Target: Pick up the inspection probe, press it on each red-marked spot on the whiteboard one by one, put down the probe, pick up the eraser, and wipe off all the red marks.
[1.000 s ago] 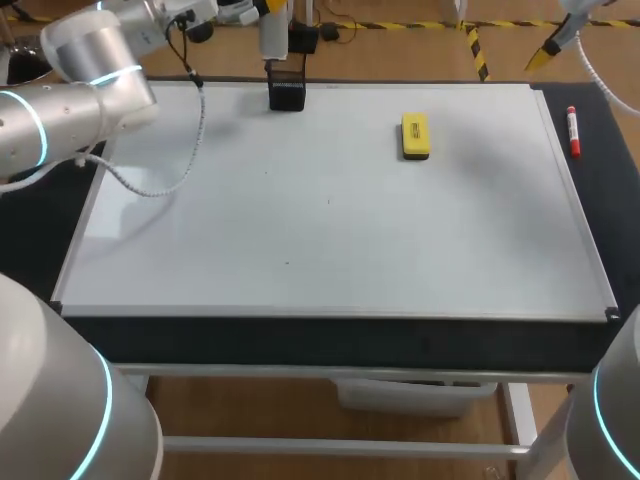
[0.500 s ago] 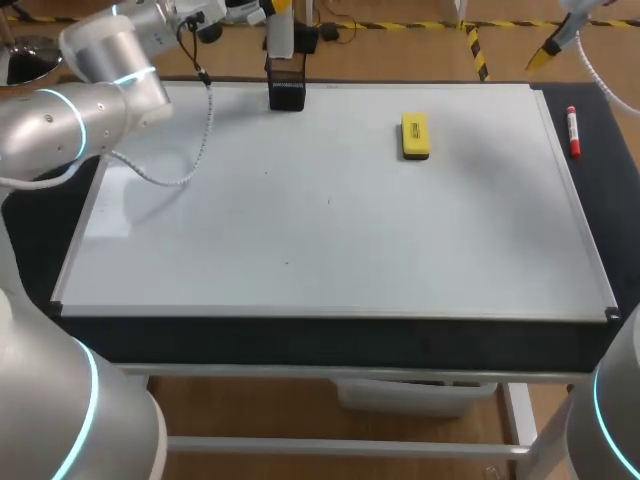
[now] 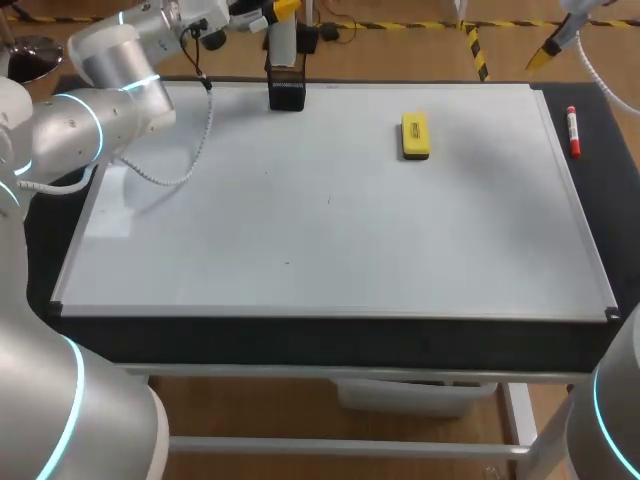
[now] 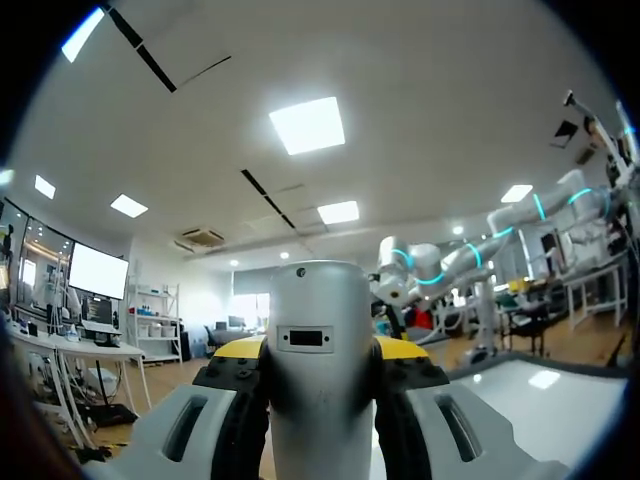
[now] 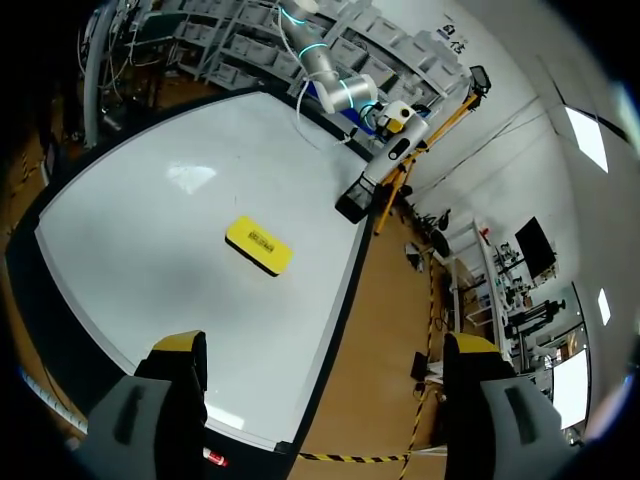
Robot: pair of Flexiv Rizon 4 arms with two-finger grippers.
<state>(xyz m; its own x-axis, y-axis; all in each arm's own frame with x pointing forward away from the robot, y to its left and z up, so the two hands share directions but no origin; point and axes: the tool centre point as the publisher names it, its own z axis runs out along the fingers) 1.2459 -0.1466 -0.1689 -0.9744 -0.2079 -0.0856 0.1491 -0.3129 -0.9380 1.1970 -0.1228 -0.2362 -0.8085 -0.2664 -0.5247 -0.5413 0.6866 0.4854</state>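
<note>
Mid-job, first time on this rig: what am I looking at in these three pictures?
Two robot arms work at a table. One picture looks down from above; the two round ones come from cameras on each wrist. On the table lies a whiteboard with a yellow eraser and, at its far edge, a black holder. A red marker lies beside the board. The left gripper grips a grey probe over the holder. The right gripper is open and empty.
</note>
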